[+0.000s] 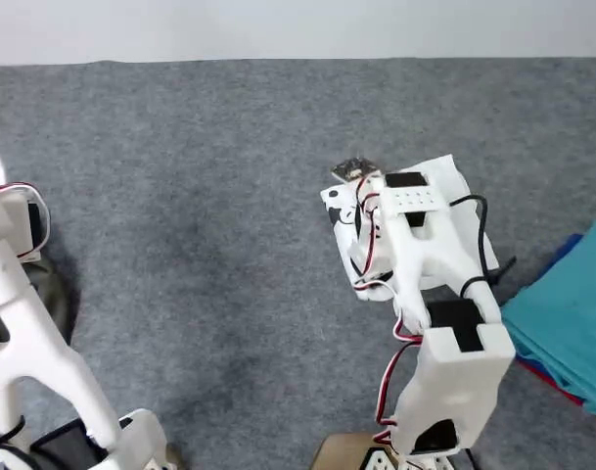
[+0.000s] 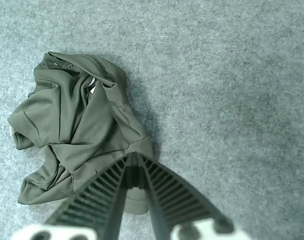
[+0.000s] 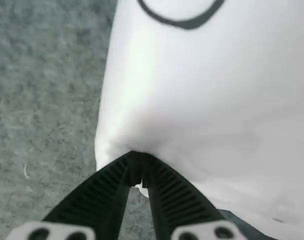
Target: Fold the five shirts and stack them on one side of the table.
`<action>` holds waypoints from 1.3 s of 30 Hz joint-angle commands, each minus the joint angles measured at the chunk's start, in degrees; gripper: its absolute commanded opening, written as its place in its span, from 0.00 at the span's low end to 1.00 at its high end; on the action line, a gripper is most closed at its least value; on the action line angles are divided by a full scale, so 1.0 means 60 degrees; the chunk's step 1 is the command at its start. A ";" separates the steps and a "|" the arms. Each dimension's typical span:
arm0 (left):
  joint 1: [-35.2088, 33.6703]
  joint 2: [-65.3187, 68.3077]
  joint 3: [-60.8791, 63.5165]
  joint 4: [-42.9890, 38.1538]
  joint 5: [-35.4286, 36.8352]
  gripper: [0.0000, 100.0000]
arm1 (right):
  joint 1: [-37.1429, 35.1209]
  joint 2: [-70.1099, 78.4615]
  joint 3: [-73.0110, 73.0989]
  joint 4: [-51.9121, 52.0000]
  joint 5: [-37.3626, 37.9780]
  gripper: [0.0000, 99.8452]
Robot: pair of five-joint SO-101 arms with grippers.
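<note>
A crumpled olive-green shirt (image 2: 77, 125) lies on the grey felt table (image 2: 231, 75); part of it peeks out beside the left arm (image 1: 51, 289). My left gripper (image 2: 135, 159) is shut, its tips over the shirt's near edge, and I cannot see any cloth pinched between them. A white shirt (image 3: 206, 90) with a black print lies under the right arm (image 1: 444, 186). My right gripper (image 3: 137, 156) is shut on the white shirt's edge, where the cloth puckers toward the tips. In the high view this gripper (image 1: 361, 211) is at the shirt's left side.
A stack of folded shirts (image 1: 567, 318), teal on top with blue and red edges under it, sits at the table's right edge. Open grey felt (image 1: 209, 196) spreads between the two arms and toward the back.
</note>
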 commanded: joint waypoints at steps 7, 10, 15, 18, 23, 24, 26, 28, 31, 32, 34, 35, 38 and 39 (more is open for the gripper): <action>0.0059 -0.0278 -0.0051 0.0205 -0.0059 0.00 | -0.0095 -0.2088 -0.0557 0.0711 -0.0044 0.01; 0.0059 -0.0293 -0.0051 0.0205 -0.0059 0.00 | -0.0081 -0.2850 -0.0996 0.1297 -0.0059 0.01; 0.0059 -0.0293 -0.0051 0.0205 -0.0059 0.00 | 0.0168 -0.3538 -0.1348 0.1634 -0.0073 0.01; 0.0059 -0.0293 -0.0051 0.0205 -0.0059 0.00 | 0.0696 -0.3465 -0.1289 0.1136 -0.0557 0.02; 0.0059 -0.0293 -0.0051 0.0205 -0.0059 0.00 | 0.1722 -0.2513 -0.1275 0.0081 -0.1289 0.18; 0.0059 -0.0293 -0.0051 0.0205 -0.0059 0.00 | 0.1853 -0.2278 -0.1275 -0.0154 -0.1495 0.22; 0.0073 -0.0293 -0.0051 0.0205 -0.0059 0.00 | 0.2044 -0.1780 -0.1275 -0.0696 -0.1890 0.25; 0.0073 -0.0293 -0.0051 0.0205 -0.0059 0.00 | 0.2088 -0.1282 -0.1289 -0.1121 -0.2168 0.26; 0.0073 -0.0293 -0.0051 0.0205 -0.0059 0.00 | 0.2059 -0.0740 -0.1289 -0.1516 -0.2652 0.26; 0.0073 -0.0293 -0.0051 0.0205 -0.0059 0.00 | 0.2059 -0.0608 -0.1289 -0.1590 -0.2842 0.26; 0.0073 -0.0293 -0.0051 0.0205 -0.0073 0.00 | 0.2059 -0.0462 -0.1289 -0.1707 -0.3136 0.26; 0.0073 -0.0293 -0.0051 0.0205 -0.0073 0.00 | 0.2059 -0.0447 -0.1304 -0.1707 -0.3209 0.26; 0.0073 -0.0293 -0.0051 0.0205 -0.0073 0.00 | 0.2059 -0.0476 -0.1304 -0.1692 -0.3311 0.31; 0.0073 -0.0293 -0.0051 0.0205 -0.0073 0.00 | 0.2073 -0.0491 -0.1392 -0.1634 -0.3311 0.33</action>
